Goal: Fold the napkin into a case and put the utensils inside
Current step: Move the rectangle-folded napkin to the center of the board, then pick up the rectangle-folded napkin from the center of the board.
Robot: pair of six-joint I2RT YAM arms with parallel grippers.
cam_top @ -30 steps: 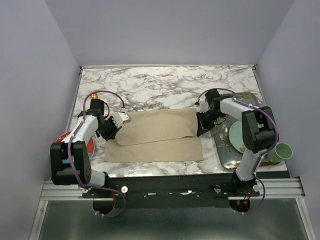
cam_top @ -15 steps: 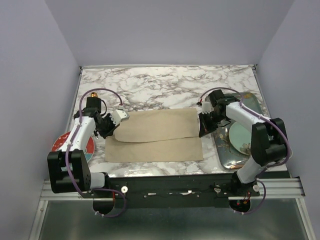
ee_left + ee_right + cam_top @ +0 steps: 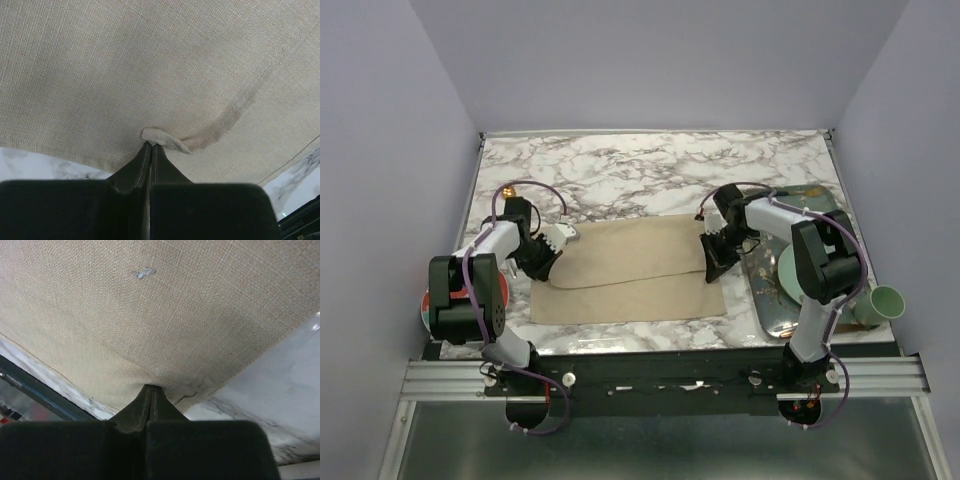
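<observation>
A plain beige-tan cloth napkin (image 3: 630, 268) lies flat in the middle of the frame on the white marble-patterned tabletop (image 3: 650, 170). It is folded lengthwise. The upper layer covers the far part, and a strip of the lower layer shows along the bottom edge.

The left gripper (image 3: 546, 266) sits at the napkin's left end. In the left wrist view its black fingertips (image 3: 150, 146) are clenched together, pinching a small curled lip of the cloth's edge. The right gripper (image 3: 711, 266) sits at the napkin's right end. In the right wrist view (image 3: 151, 388) its tips are clamped on a puckered bit of the cloth near its corner.

At the right of the frame a shiny rectangular tray (image 3: 761, 305) holds a pale green plate (image 3: 788, 272), and a mint-green cup (image 3: 885, 303) stands just past it. A red round plate (image 3: 428, 300) lies at the lower left, partly behind the left arm.
</observation>
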